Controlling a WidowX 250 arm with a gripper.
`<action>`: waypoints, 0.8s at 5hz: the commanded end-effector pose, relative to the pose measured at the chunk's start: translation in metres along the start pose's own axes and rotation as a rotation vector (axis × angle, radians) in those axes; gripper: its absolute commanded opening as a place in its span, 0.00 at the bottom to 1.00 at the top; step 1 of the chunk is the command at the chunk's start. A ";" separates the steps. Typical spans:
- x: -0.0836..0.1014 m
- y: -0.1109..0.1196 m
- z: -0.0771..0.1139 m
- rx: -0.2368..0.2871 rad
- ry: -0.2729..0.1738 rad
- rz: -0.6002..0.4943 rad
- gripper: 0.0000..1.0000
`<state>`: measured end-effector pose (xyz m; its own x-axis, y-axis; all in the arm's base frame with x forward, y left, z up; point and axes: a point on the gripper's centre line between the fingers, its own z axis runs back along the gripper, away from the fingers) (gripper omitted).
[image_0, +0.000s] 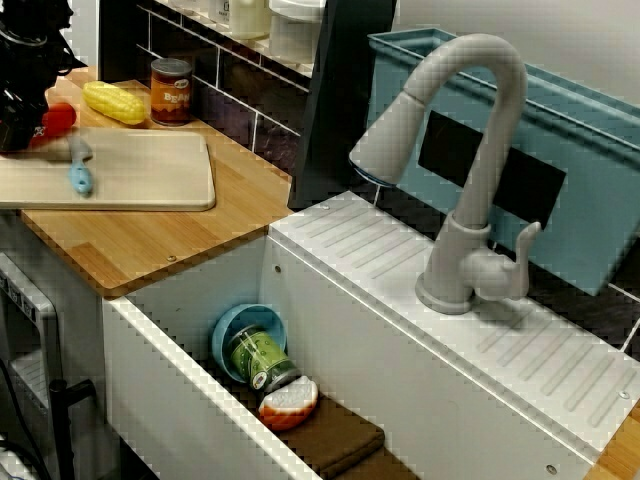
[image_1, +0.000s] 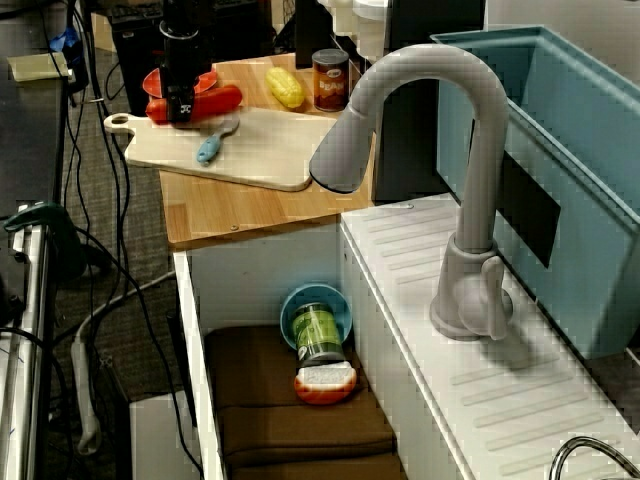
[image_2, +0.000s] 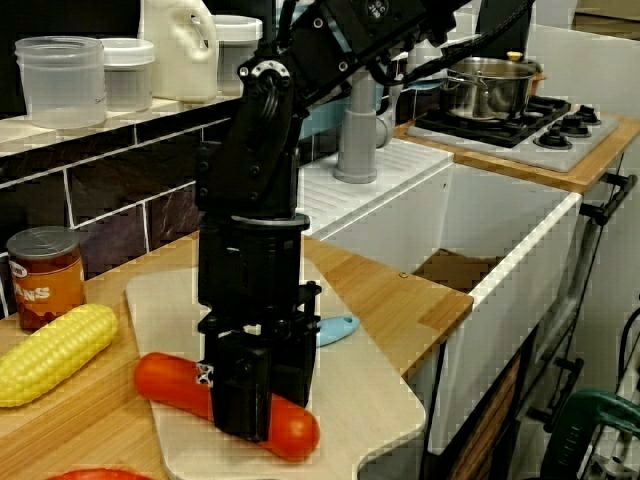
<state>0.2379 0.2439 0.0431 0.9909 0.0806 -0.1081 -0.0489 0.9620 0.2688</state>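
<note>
Countertop (image_2: 400, 300) beside white sink (image_2: 520, 230), jaws astride red sausage (image_2: 290, 430) on cutting board (image_2: 370, 400), grip unclear

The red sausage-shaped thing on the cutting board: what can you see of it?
The red sausage-shaped thing is smooth, glossy, plastic-looking, with rounded ends. It lies flat, slantwise on the pale cutting board. The black gripper stands over its middle, hiding that part; whether the jaws clamp it cannot be told. A yellow corn cob lies apart from it.

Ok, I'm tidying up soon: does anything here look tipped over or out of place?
Yes: in the sink, the blue bowl is tipped on its side with a green jar lying partly inside it.
</note>
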 end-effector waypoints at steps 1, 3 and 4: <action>0.003 0.011 0.023 0.014 -0.039 0.007 0.00; 0.006 0.002 0.036 0.016 -0.055 -0.001 0.00; 0.009 -0.005 0.041 0.014 -0.059 -0.001 0.00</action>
<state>0.2450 0.2248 0.0535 0.9912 0.0522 -0.1213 -0.0225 0.9718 0.2347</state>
